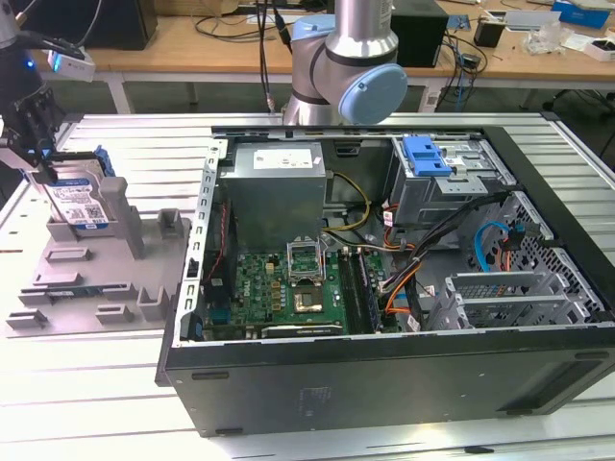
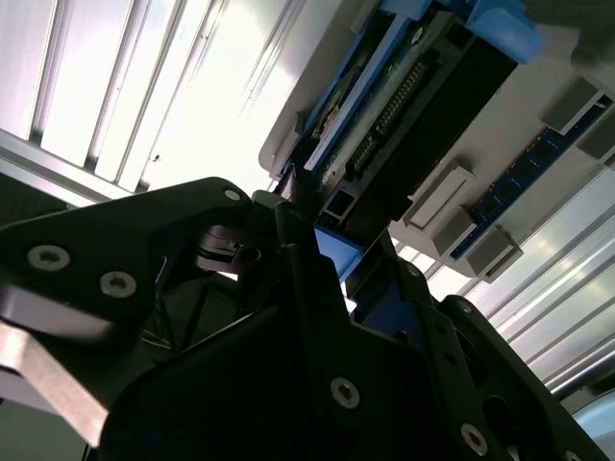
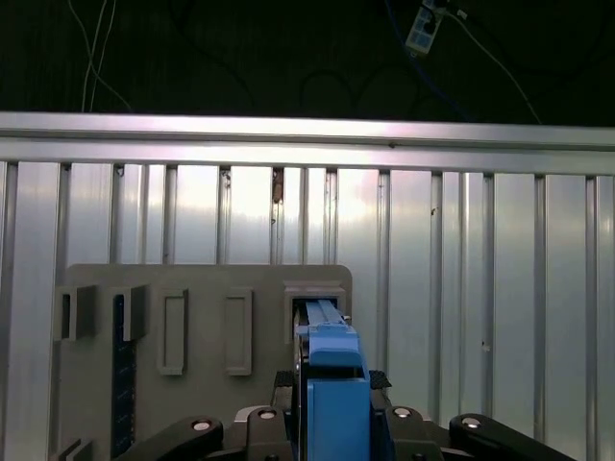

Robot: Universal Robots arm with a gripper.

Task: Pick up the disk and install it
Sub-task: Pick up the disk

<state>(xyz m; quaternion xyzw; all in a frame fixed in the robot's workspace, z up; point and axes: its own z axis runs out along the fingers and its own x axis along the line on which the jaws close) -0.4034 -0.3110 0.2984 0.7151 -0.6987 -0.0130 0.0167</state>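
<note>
The hand (image 1: 38, 154) is clamped on the disk (image 1: 79, 200), gripping its blue frame from both sides. The disk stands on edge in the grey holder (image 1: 96, 279) on the worktop (image 1: 96, 384), at the exterior view's left. Upright storage exposes its top edge for grasping from above. The computer case (image 1: 384, 379) lies well apart, opened so the drive cage (image 1: 452, 187) is accessible.

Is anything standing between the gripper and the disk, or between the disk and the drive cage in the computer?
Nothing visible separates the gripper from the disk, which stands in the grey holder. Toward the drive cage, the computer case's side wall stands between.
</note>
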